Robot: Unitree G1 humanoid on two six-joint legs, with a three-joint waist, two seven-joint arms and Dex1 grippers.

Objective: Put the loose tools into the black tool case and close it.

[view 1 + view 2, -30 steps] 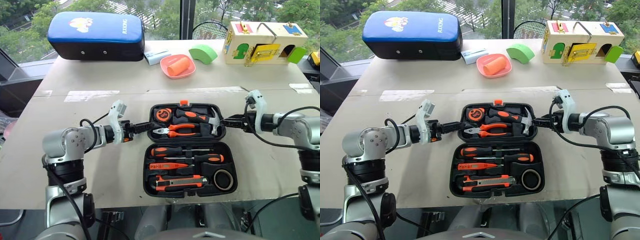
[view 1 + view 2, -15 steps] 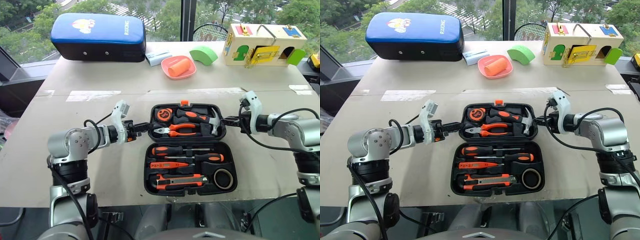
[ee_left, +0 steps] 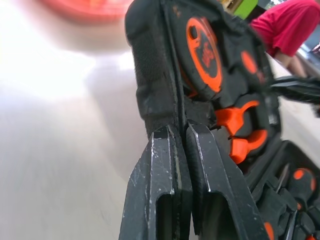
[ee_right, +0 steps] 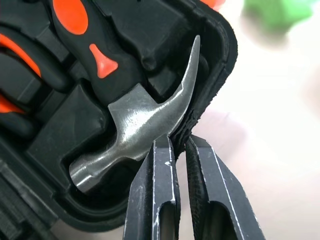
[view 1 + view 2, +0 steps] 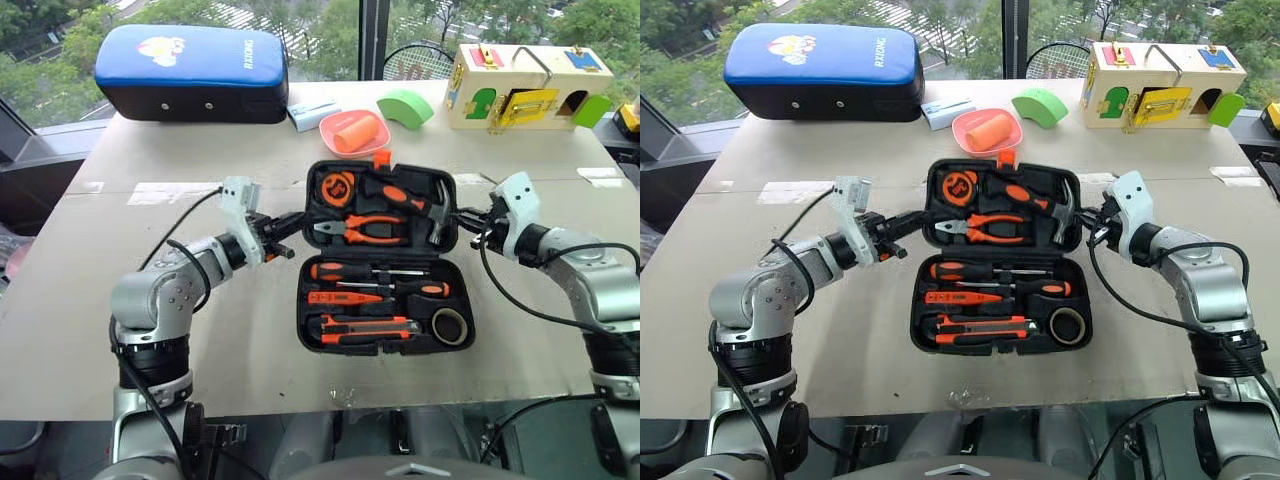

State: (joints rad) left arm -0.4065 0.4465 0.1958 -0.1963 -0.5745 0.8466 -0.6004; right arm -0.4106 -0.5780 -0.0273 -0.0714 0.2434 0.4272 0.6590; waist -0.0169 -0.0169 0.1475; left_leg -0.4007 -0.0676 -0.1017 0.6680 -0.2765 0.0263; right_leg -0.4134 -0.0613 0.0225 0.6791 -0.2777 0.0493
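The black tool case (image 5: 304,312) lies open at the table's middle, its lid (image 5: 447,235) tilted up off the table with the orange latch (image 5: 381,158) on top. My left gripper (image 5: 297,220) is shut on the lid's left edge, seen close in the left wrist view (image 3: 181,135). My right gripper (image 5: 462,215) is shut on the lid's right rim beside the hammer (image 4: 135,130). In the base lie two screwdrivers (image 5: 345,270) (image 5: 430,289), the slim tester (image 5: 335,297), the utility knife (image 5: 365,327) and the tape roll (image 5: 449,325). Pliers (image 5: 360,228) and tape measure (image 5: 338,188) sit in the lid.
Behind the case stand a pink dish (image 5: 352,137) with an orange cylinder, a green block (image 5: 406,107), a blue-and-black padded case (image 5: 190,70) at the back left and a wooden lock box (image 5: 525,85) at the back right. A person in red (image 3: 290,30) is beyond the table.
Both grippers have shut on the lid's side edges and risen. The lid, flat on the table a second ago, now stands tilted up toward the base.
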